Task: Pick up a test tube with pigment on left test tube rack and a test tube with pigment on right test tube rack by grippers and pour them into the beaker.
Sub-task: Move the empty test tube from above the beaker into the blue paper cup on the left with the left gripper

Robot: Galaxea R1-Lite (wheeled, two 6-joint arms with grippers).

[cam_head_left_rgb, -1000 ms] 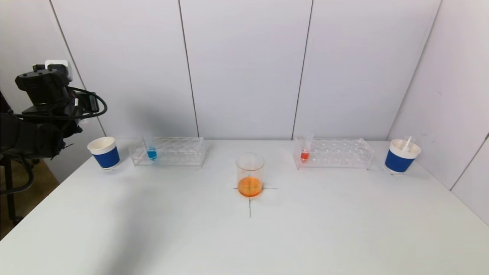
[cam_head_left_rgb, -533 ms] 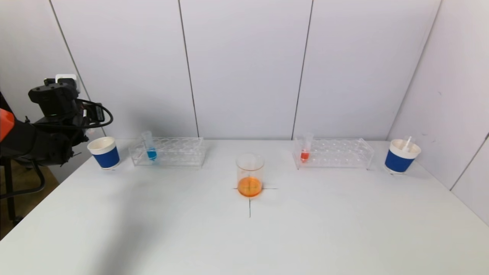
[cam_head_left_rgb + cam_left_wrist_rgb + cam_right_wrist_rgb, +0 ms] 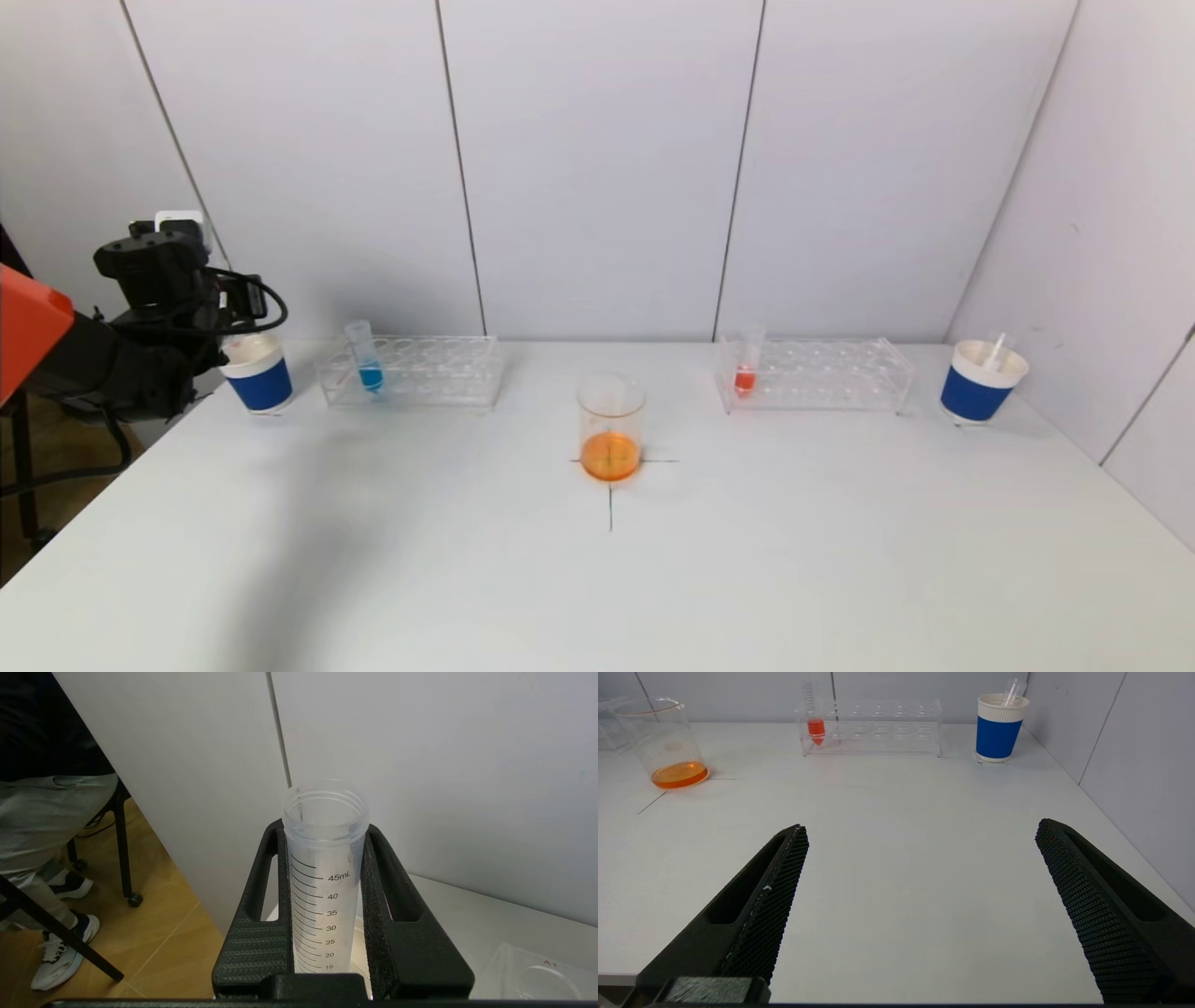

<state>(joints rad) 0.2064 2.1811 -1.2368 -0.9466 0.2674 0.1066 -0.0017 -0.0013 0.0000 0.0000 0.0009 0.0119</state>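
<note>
Left gripper clamped on an empty tube above the left cup.
Right gripper spread wide over the table; beaker holds orange liquid.

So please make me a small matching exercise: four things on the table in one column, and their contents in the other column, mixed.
Things:
1. beaker
2. tube in left rack
3. tube in right rack
4. tube in left hand

Contents:
A. red liquid
B. empty
C. orange liquid
D. blue liquid

Pairs: 1-C, 2-D, 3-A, 4-B
</note>
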